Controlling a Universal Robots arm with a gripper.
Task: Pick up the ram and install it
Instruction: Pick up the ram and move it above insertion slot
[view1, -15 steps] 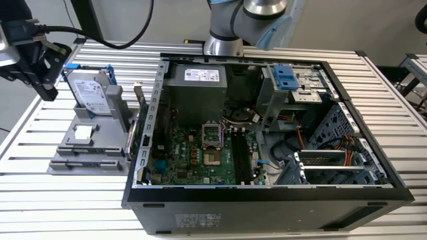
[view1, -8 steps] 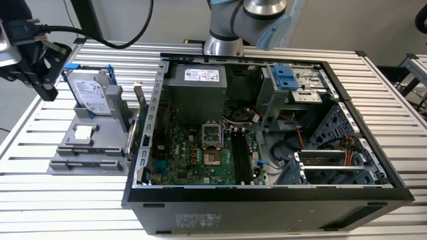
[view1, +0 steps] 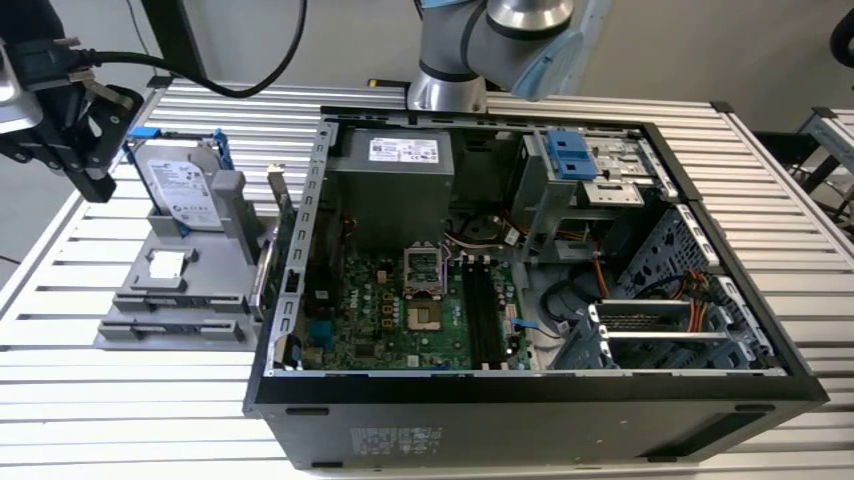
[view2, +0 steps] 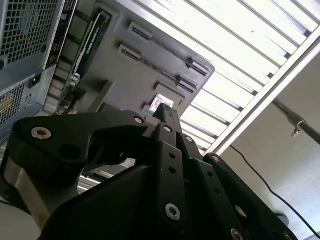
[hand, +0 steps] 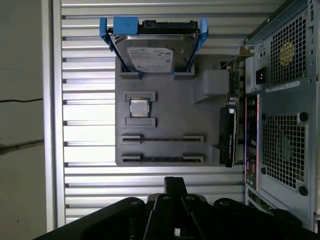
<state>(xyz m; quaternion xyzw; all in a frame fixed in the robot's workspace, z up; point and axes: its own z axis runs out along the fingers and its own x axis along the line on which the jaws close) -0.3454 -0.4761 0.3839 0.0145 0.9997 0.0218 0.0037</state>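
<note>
– where's the ram?
– i cannot tell from my views.
– and the fingers (hand: 173, 186)?
– closed together, gripping nothing, above the worktop (hand: 85, 175) just beside the grey holder (hand: 175, 107), on the exterior view's left of the open computer case (view1: 534, 400).

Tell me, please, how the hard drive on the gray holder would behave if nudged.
The hard drive stands on edge, leaning, in the gray holder, so it may tip. Its metal body looks rigid, probably heavy for its size.
</note>
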